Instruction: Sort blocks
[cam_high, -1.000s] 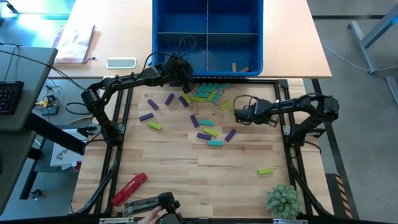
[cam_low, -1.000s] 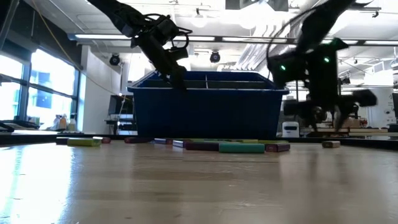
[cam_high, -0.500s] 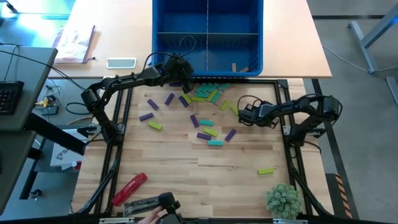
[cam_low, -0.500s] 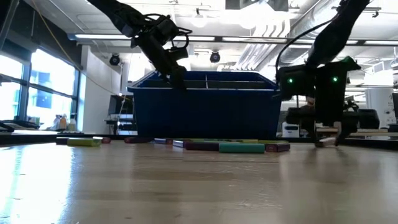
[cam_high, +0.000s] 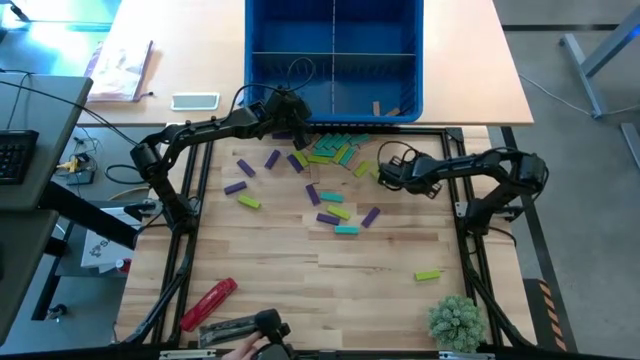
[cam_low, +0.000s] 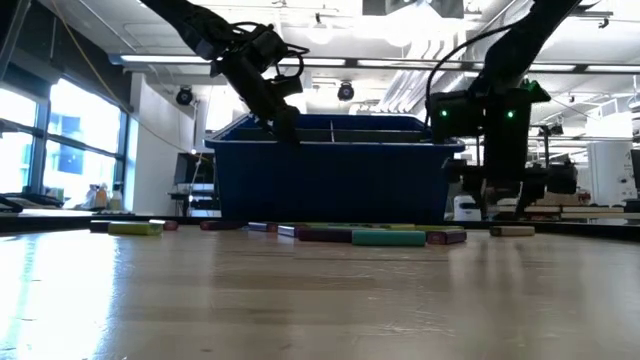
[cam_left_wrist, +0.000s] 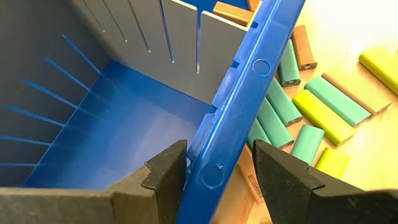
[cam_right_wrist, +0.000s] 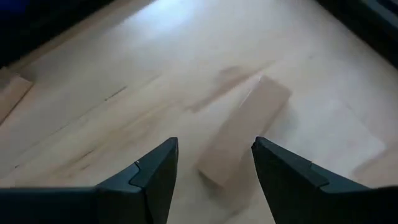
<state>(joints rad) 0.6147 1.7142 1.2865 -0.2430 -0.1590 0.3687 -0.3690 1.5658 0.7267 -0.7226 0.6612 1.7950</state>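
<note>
Purple, lime, teal and tan blocks (cam_high: 330, 185) lie flat and scattered on the wooden table, thickest just in front of the blue bin (cam_high: 333, 110). My left gripper (cam_left_wrist: 217, 155) is open over the bin's near wall (cam_left_wrist: 239, 106), one finger on each side of the rim, at the bin's left part (cam_high: 292, 120). My right gripper (cam_right_wrist: 214, 152) is open and tilted down just right of the pile (cam_high: 384, 177). A tan block (cam_right_wrist: 244, 132) lies flat on the table just ahead of its fingers, also seen as the tan block (cam_low: 512, 231).
The bin has dividers, and a tan block (cam_high: 378, 108) sits in its near right compartment. A lone lime block (cam_high: 428, 274), a red cylinder (cam_high: 208, 303) and a small plant (cam_high: 455, 320) lie toward the near edge. A person's hand (cam_high: 240, 350) shows there too.
My right gripper has drawn a little to the table's right and come back toward the pile, and its wrist has turned and tipped. The blocks in the pile lie as they did.
</note>
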